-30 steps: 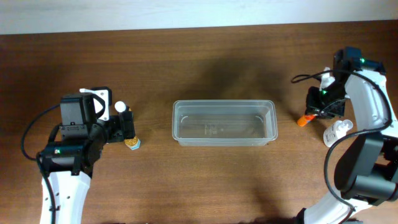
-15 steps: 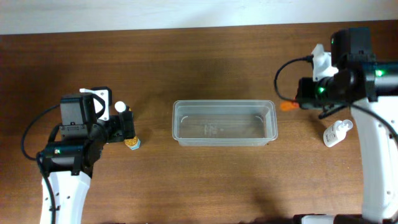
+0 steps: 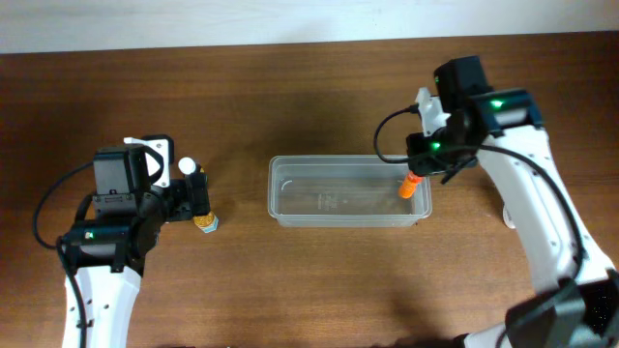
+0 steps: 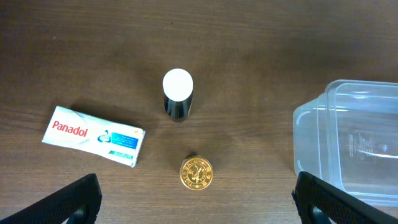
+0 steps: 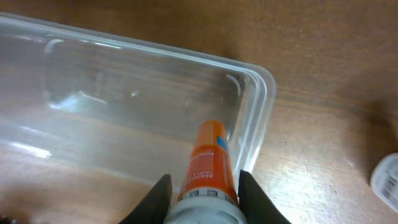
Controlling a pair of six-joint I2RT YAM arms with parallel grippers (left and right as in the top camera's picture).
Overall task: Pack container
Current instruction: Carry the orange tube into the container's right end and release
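The clear plastic container (image 3: 290, 166) sits mid-table; it also shows in the right wrist view (image 5: 261, 81) and at the right edge of the left wrist view (image 4: 311, 118). My right gripper (image 3: 424, 166) is shut on an orange tube (image 3: 410, 186) and holds it over the container's right end; the tube (image 5: 208, 158) points down into the tub. My left gripper (image 3: 198, 198) is open and empty, above a gold-lidded jar (image 4: 196, 172), a dark bottle with a white cap (image 4: 178, 93) and a Panadol box (image 4: 93, 135).
A small white bottle (image 5: 388, 177) lies on the table right of the container, mostly hidden under the right arm in the overhead view (image 3: 505, 211). The table's far edge meets a white wall at the top.
My right gripper has carried the orange tube leftward from the table's right side to above the container's right end. The left arm has not moved.
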